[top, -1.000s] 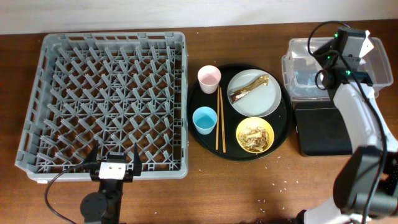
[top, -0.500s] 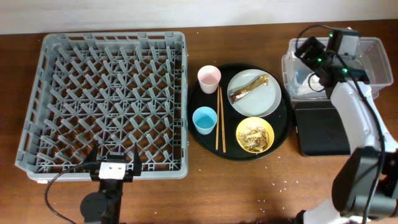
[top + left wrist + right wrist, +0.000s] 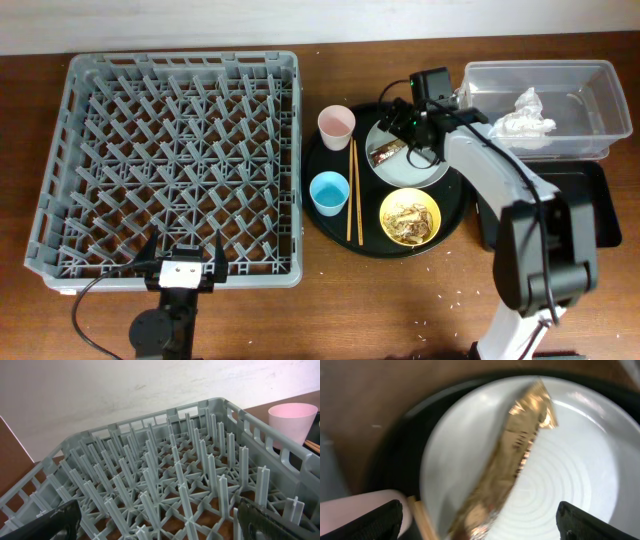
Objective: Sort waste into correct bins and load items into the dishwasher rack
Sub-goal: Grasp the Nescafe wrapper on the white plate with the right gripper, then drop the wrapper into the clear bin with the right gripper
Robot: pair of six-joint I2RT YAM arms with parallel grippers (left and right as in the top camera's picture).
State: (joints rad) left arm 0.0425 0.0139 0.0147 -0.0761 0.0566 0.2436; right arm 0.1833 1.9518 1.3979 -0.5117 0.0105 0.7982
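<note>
My right gripper (image 3: 400, 128) hangs open over the round grey-white plate (image 3: 425, 165), which holds the brown snack wrapper (image 3: 385, 152). In the right wrist view the wrapper (image 3: 520, 460) lies diagonally on the plate (image 3: 575, 485) between the open fingers of that gripper (image 3: 485, 525), which touch nothing. The crumpled napkin (image 3: 525, 115) lies in the clear tub (image 3: 600, 68). The flat black tray (image 3: 600, 200) sits in front of it. Pink cup (image 3: 336, 126), blue cup (image 3: 328, 192), chopsticks (image 3: 353, 190) and yellow bowl (image 3: 410, 216) with food scraps rest on the round tray. My left gripper (image 3: 182, 252) stands open at the near edge of the dishwasher rack (image 3: 180, 150).
The large round black tray (image 3: 372, 215) lies between the rack and the bins. In the left wrist view the open left gripper (image 3: 157, 527) looks over the rack's pegs (image 3: 165, 475), with the pink cup (image 3: 295, 417) beyond. A few crumbs dot the table's front.
The right arm swung left from above the clear tub to above the plate, and its gripper opened. The napkin now shows in the tub. The left arm has not moved.
</note>
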